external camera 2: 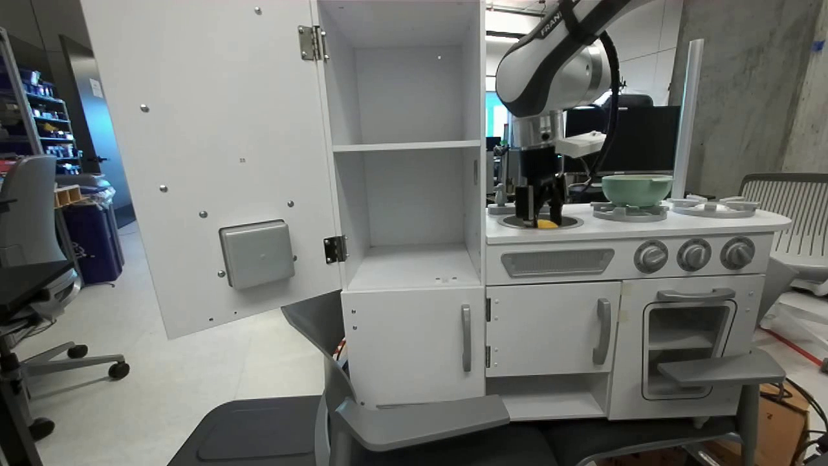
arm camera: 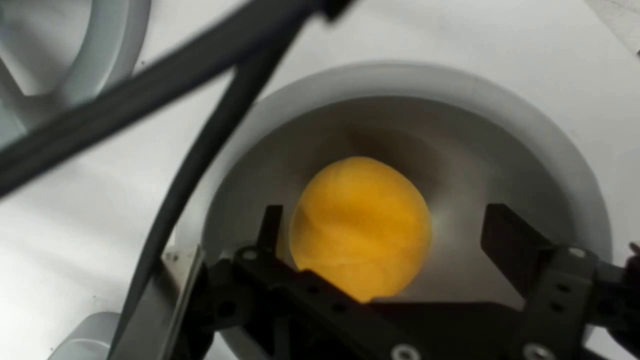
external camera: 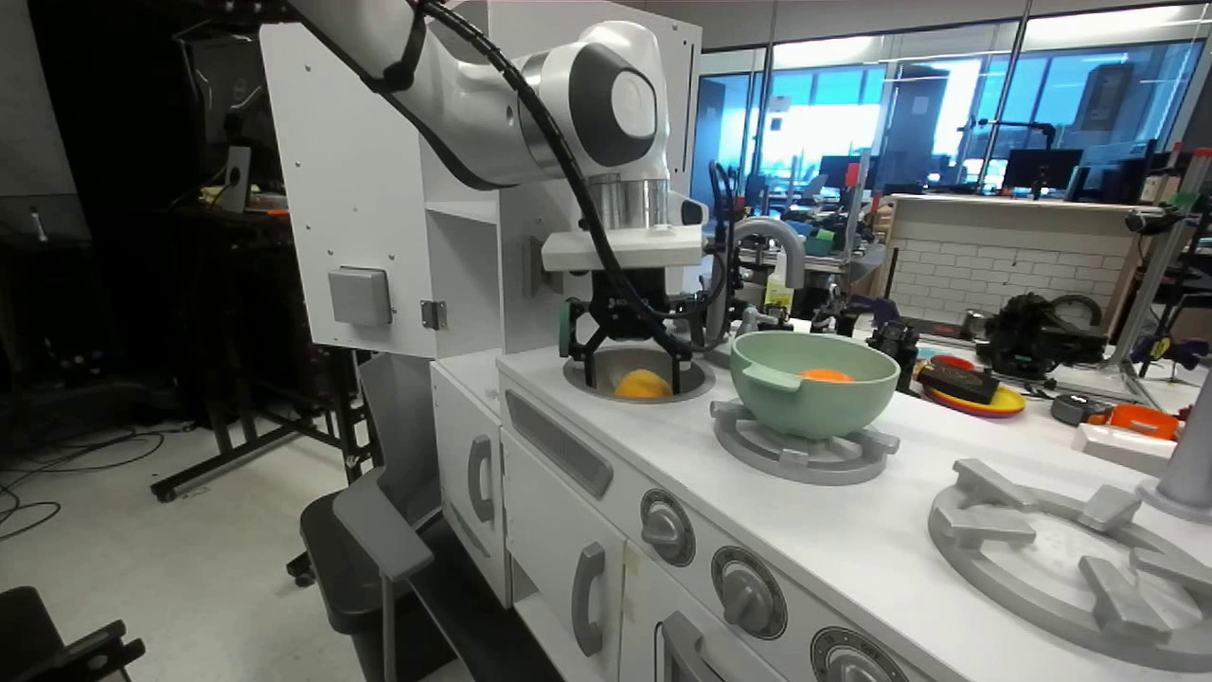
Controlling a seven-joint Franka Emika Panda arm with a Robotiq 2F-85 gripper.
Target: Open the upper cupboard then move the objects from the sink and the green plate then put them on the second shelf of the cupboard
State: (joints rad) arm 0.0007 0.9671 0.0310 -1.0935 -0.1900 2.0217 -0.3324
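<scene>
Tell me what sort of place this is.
Probably a robotics lab, perhaps within an office building: a robot arm hangs over a white toy kitchen, and a computer monitor stands in the background.

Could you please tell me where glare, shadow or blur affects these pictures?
In an exterior view, the windows wash out white in places; in the wrist view, the black cables across the upper left look blurred, and a shadow lies in the sink beside the yellow toy food piece.

The upper cupboard (external camera 2: 414, 97) stands open, a yellow piece (arm camera: 360, 225) in the sink (arm camera: 425, 80), an orange piece (external camera: 826, 376) in the green bowl (external camera: 810, 409).
</scene>
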